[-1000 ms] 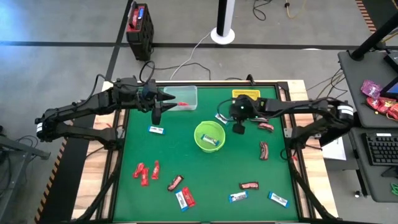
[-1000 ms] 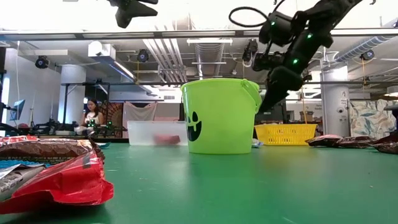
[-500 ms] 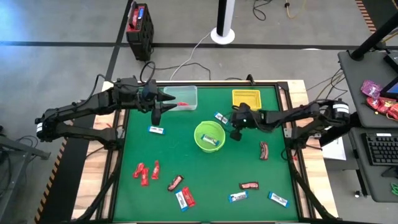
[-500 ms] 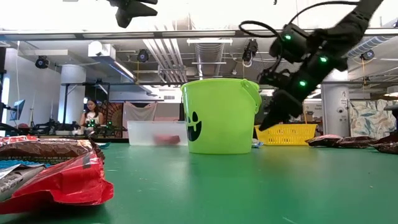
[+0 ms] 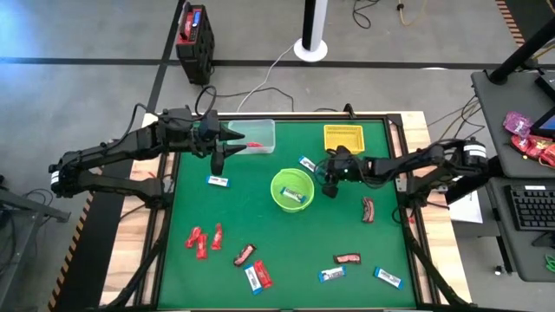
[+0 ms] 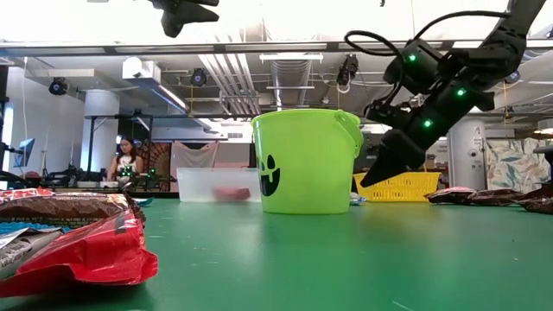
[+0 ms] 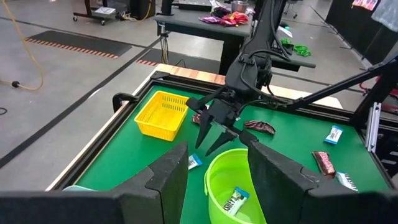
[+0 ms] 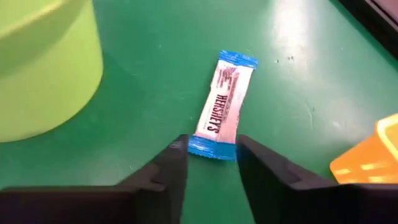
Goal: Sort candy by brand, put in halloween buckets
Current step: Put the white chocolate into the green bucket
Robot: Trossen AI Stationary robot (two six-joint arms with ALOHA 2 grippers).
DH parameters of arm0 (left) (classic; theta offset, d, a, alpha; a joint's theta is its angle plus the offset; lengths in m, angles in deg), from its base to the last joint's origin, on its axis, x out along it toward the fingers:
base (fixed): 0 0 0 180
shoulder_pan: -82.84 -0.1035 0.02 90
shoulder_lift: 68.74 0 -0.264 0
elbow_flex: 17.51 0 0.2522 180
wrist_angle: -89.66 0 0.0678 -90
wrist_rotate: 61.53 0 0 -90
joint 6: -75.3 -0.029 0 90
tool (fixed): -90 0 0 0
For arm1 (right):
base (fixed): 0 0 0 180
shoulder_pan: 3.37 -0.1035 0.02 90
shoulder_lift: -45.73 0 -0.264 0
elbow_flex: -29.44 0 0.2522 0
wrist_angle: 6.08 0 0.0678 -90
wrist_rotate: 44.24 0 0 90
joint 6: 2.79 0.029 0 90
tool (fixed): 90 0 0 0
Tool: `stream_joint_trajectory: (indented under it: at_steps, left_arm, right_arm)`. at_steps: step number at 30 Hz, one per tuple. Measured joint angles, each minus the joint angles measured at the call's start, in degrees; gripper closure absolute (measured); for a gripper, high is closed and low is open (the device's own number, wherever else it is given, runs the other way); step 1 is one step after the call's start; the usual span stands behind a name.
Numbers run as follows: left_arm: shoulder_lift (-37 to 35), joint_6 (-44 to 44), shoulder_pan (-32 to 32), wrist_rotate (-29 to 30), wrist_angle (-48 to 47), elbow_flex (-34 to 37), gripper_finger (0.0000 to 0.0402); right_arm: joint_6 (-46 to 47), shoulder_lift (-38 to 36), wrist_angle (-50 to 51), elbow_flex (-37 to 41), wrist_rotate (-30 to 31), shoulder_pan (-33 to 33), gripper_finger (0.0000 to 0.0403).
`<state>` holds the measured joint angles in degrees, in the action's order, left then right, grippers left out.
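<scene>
Bar (image 8: 222, 104) lies just ahead of spread right hand (image 8: 211, 163).

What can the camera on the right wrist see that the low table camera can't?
Only the right wrist view shows the blue-and-white candy bar lying flat on the green table, with the right gripper open and its fingers either side of the bar's near end. Only the low view shows the face on the lime-green bucket, the clear box behind it, big wrappers up close, and the left gripper hanging high. Both show the green bucket, the yellow basket and the right gripper.
</scene>
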<state>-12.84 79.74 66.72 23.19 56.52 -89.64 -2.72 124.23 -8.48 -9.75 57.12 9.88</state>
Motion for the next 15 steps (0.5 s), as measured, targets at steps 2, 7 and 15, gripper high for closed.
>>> stream_joint_trajectory:
  at_steps: [2,7,15]
  left_arm:
    - [0.0,-0.5,0.0,0.0,0.0,0.0,0.0251]
    - [0.0,-0.8,0.0,0.0,0.1,0.0,0.0251]
    - [0.0,-0.8,0.0,0.0,0.1,0.0,0.0251]
  right_arm:
    - [1.1,0.9,-0.2,0.0,1.4,0.0,0.0234]
    - [2.4,4.1,-4.0,-0.1,2.0,0.0,0.0183]
    - [5.1,9.6,-6.0,-1.2,2.2,0.0,0.0167]
